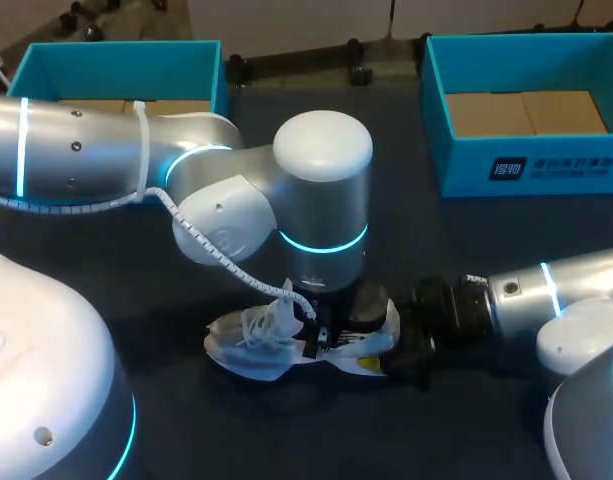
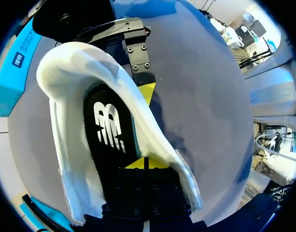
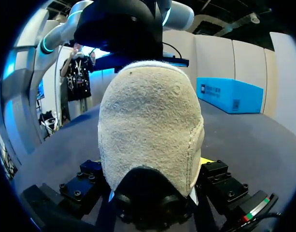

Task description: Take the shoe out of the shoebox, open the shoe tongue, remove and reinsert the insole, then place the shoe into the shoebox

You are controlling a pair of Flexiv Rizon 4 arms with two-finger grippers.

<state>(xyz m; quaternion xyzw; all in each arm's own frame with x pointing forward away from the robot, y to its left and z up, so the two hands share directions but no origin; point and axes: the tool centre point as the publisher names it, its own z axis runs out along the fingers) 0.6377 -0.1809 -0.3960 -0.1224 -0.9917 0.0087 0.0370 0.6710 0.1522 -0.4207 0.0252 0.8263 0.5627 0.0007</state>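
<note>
Closest in, the fingers of the left gripper [image 2: 144, 163] are seen drawn narrow, yellow tip against yellow tip with nothing visible between them. They are set low in the mouth of the shoe [image 2: 65, 121], on the black insole [image 2: 109, 128]; whether its edge has been nipped cannot be told. The heel is clasped from both sides by the fingers of the right gripper [image 3: 150, 169]. The shoe is laid on the dark surface [image 1: 436, 440] near the middle, toe to the left and heel to the right, with the laces [image 1: 266, 325] loose just left of the left fingers. It is well apart from the left teal box [image 1: 116, 55] and the right teal box [image 1: 531, 170] at the far edge. If the insole is pulled while only lightly caught, it is likely to be let slip or folded inside. If it sticks, the heel could be dragged out of the right hold. The laces could also be snagged by the rising fingers or by the wrist cable [image 1: 221, 262].
</note>
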